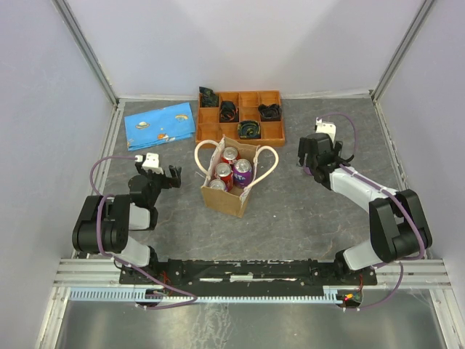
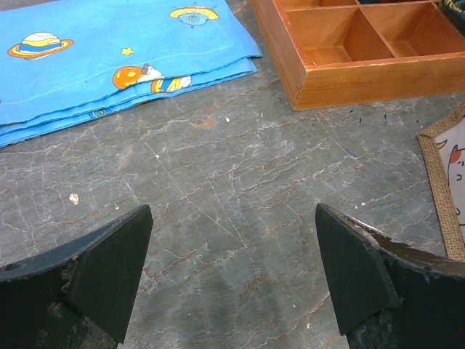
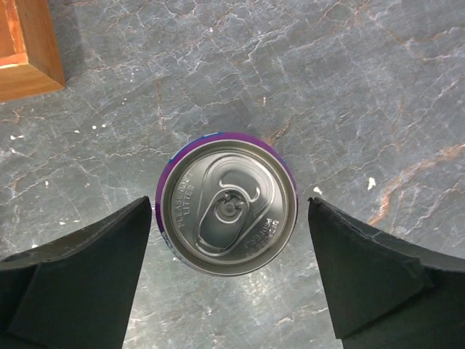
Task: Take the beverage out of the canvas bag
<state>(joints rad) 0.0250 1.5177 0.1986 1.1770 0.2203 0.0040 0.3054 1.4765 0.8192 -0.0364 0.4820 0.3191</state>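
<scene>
1. Beverage: one purple can (image 3: 227,202) stands upright on the table right of the bag (image 1: 227,198), so we judge the take-out itself done.
2. Our right gripper (image 3: 229,211) hangs over that can with its jaws spread wide on either side of it, gripping nothing. We judge that only lifting clear is left.
3. Our left gripper (image 2: 232,211) sits left of the bag, open and empty.
4. Inside the bag stand three red cans (image 1: 223,171) and a second purple can (image 1: 242,171). We cannot tell whether they must come out too.
5. From above, the right gripper covers the freed can. The left wrist view catches only the bag's edge. Anything below the can tops in the bag is hidden from us.
</scene>
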